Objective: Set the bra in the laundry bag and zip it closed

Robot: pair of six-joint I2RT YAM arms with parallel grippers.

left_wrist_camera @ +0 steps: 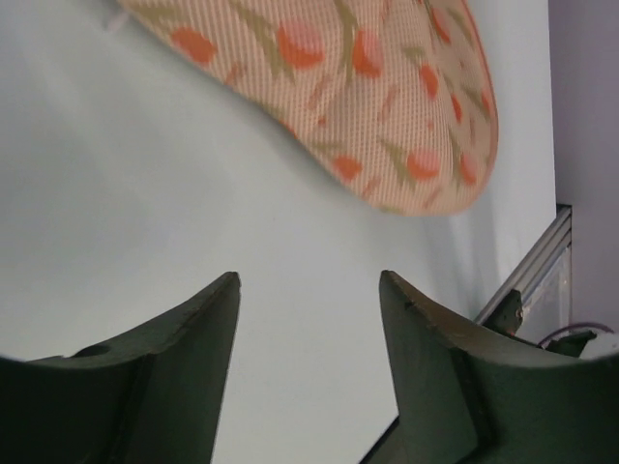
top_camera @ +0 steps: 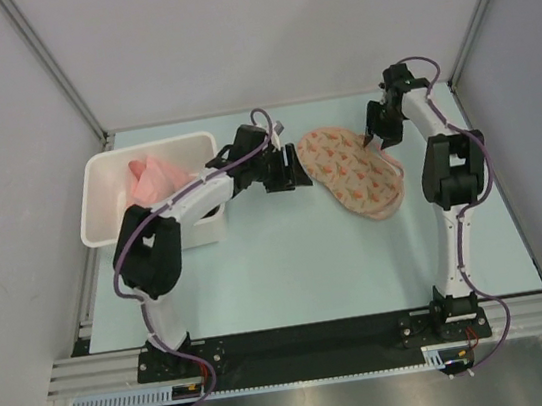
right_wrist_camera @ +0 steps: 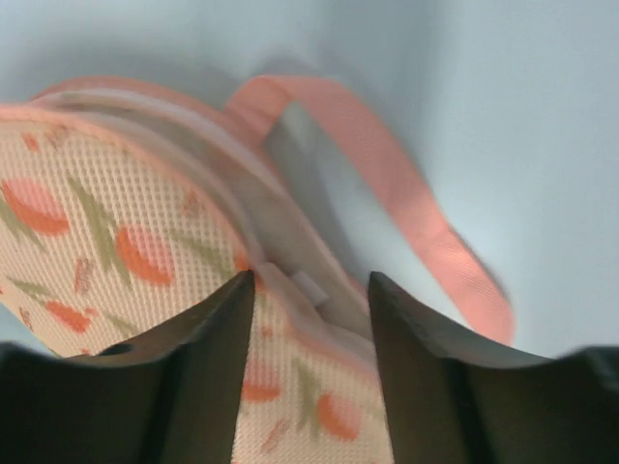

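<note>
Laundry bag (top_camera: 353,173): flat on the table (top_camera: 291,271), right of centre, lobes together (pink loop (right_wrist_camera: 406,193) at its rim).
Left gripper (left_wrist_camera: 309,280): jaws apart, empty, just left of it.
Right gripper (right_wrist_camera: 310,278): jaws apart astride the zipper rim, seemingly not pinching.

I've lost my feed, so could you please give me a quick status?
Left hand open, empty, beside bag. Right hand open over bag's rim. Bag lies folded shut; bra in the white bin at left. Nothing in the way.
</note>
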